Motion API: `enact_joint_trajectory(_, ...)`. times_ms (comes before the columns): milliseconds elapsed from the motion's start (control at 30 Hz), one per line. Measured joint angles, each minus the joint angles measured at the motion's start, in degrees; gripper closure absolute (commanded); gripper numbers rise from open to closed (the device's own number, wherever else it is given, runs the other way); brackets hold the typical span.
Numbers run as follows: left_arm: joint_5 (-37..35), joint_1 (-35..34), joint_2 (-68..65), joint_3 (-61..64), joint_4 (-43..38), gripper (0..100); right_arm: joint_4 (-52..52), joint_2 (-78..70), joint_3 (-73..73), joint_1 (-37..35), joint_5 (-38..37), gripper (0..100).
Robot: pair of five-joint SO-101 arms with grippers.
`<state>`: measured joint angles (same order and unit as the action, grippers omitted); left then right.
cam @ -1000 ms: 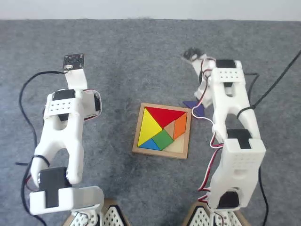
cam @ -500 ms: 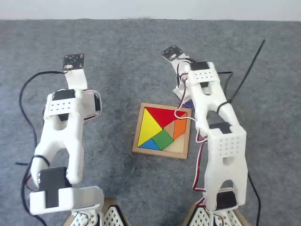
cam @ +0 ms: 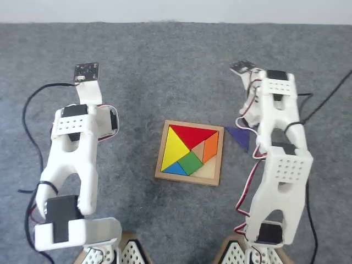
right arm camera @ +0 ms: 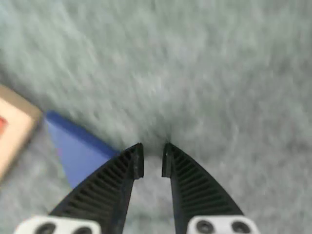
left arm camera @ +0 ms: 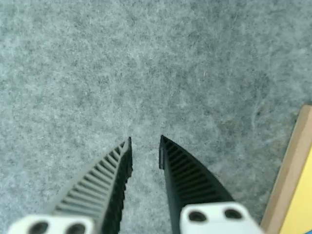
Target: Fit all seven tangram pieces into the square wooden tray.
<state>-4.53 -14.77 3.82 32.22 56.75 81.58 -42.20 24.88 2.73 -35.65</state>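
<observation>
A: How is the left end effector (left arm camera: 145,141) standing?
B: Its two black ribbed fingers are only a little apart, a narrow gap, and nothing is between them. Under it is the grey carpet-covered counter (left arm camera: 146,58). The pale rim of the square wooden tray (left arm camera: 285,185) is near, at one side.

A: And the right end effector (right arm camera: 152,146)?
B: It is also narrow and holds nothing. It hangs over the counter, and the dark blue triangular piece (right arm camera: 78,151) lies flat just beside one finger. I cannot tell whether the finger touches it.

A: Where is this piece from above?
B: It is on the counter just outside the tray, between the tray's side and the white right arm (cam: 278,143).

A: What lies inside the tray?
B: There is a large red triangle (cam: 193,133), a large yellow triangle (cam: 175,147), an orange parallelogram (cam: 210,148), a green square (cam: 191,162), a small light blue triangle (cam: 175,168) and a small pale brown piece (cam: 198,148) in the middle. They lie flat, edge to edge. Bare tray floor shows in the corner toward the right arm's base. The white left arm (cam: 71,148) is well apart on the other side.
</observation>
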Motion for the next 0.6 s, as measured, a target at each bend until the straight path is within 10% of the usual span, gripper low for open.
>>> enact_joint_trajectory(600,0.00,0.00,0.00,0.00,0.00,91,-8.70,43.43,-42.02,-5.01,-4.13,82.7)
